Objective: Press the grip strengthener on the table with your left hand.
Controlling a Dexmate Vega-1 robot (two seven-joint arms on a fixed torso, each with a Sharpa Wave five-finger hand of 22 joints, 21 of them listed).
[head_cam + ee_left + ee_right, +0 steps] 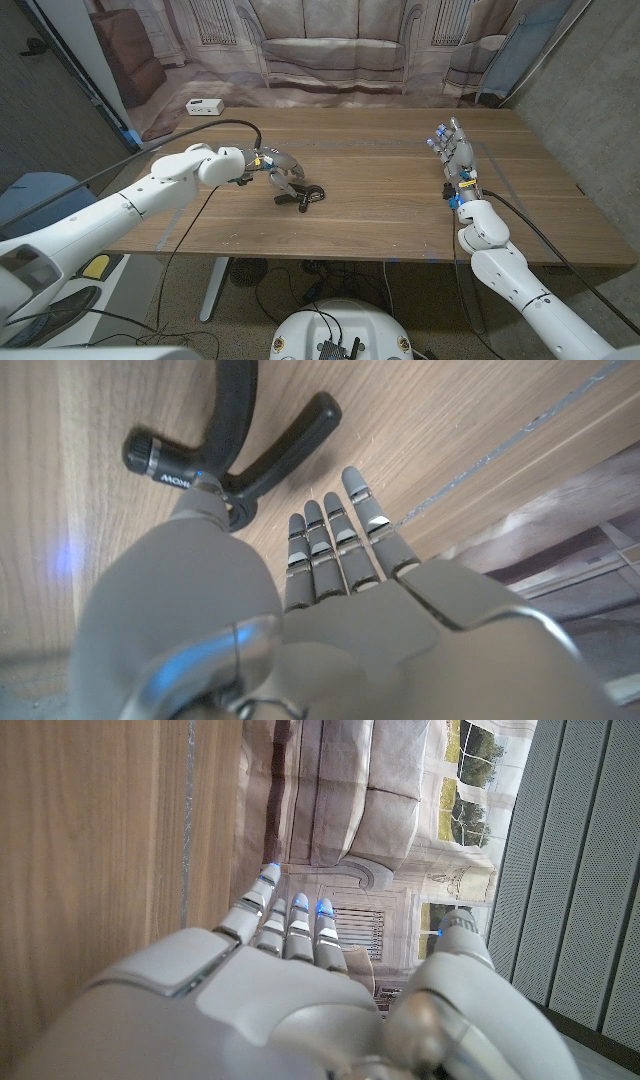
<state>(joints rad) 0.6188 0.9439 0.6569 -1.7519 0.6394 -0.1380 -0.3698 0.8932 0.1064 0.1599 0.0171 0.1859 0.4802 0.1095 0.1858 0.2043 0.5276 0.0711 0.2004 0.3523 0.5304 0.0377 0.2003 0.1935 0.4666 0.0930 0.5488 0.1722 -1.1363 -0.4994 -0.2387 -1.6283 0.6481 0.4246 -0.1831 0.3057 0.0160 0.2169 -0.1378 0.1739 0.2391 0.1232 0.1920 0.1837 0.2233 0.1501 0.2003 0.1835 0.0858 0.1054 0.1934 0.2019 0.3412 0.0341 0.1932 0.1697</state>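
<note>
1. The release is judged to be done: the left hand [278,172] is withdrawing from the grip strengthener [301,195], which lies on the counter [380,215] left of its middle.
2. In the left wrist view the fingers [335,545] are seen straight and side by side, holding nothing; whether the thumb touches the tool's coil cannot be told.
3. Next, a move of the left hand up and away from the tool is called for.
4. The handles [285,445] are spread in a V away from the hand, the long axis running along the counter.
5. The right hand [455,150] is kept well apart, fingers extended, empty.

Black grip strengthener [301,195] flat on table [400,220].
</note>
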